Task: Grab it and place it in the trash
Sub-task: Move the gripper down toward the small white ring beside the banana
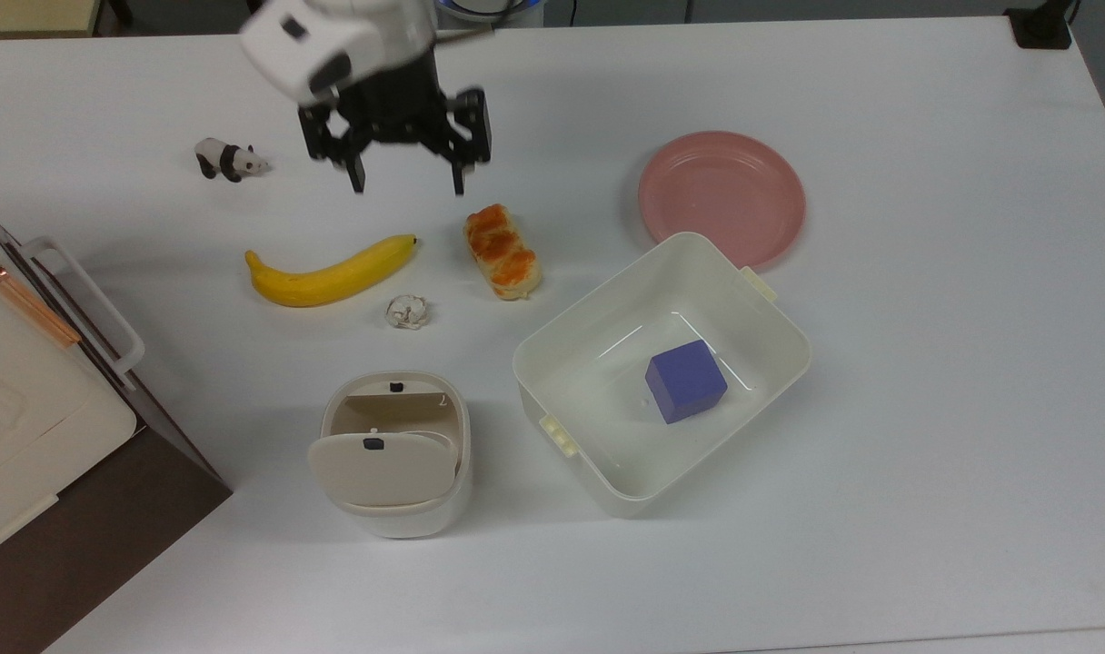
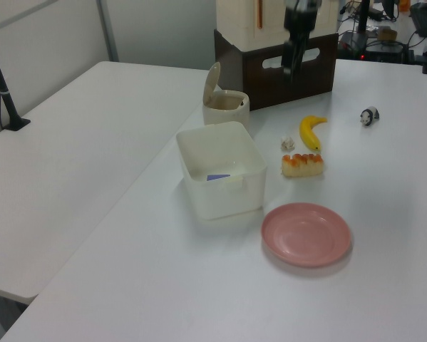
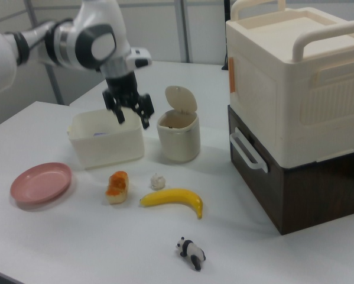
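The crumpled whitish paper ball (image 1: 408,312) lies on the white table between the banana (image 1: 330,272) and the bread roll (image 1: 503,251); it also appears as a small paper ball (image 2: 288,143) (image 3: 158,181) in the side views. The cream trash bin (image 1: 371,468) stands just below it in the top view, flap tilted open; the same bin (image 3: 178,142) (image 2: 226,108) is upright. My black gripper (image 1: 408,186) (image 3: 134,120) (image 2: 296,70) hangs open and empty above the table, apart from the ball, toward the top view's upper edge.
A white tub (image 1: 771,354) holding a blue cube (image 1: 686,381) sits to the top view's right of the bin, with a pink plate (image 1: 721,197) behind it. A toy panda (image 1: 228,160) stands at the left. A cream and brown box stack (image 3: 295,112) borders the table.
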Robot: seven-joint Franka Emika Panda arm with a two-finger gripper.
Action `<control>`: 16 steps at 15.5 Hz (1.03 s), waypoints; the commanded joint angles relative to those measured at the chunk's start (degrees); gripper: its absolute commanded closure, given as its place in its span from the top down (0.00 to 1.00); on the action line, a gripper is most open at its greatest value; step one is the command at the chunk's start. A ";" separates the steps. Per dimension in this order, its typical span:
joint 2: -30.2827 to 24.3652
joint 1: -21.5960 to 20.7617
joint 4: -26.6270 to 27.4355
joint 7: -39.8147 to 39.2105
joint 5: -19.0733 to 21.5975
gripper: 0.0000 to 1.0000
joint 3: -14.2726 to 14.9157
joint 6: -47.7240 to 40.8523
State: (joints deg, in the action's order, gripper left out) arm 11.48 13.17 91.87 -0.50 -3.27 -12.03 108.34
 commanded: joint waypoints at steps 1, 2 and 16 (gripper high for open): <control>0.21 -0.68 8.67 1.46 -4.19 0.92 0.43 8.37; 0.74 -0.51 9.03 1.73 -5.07 0.92 0.43 8.64; 11.37 -1.47 5.69 2.96 -9.30 0.87 1.58 13.39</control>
State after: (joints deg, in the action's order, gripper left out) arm 22.20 13.75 98.65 0.60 -11.04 -10.95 121.31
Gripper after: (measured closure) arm 0.137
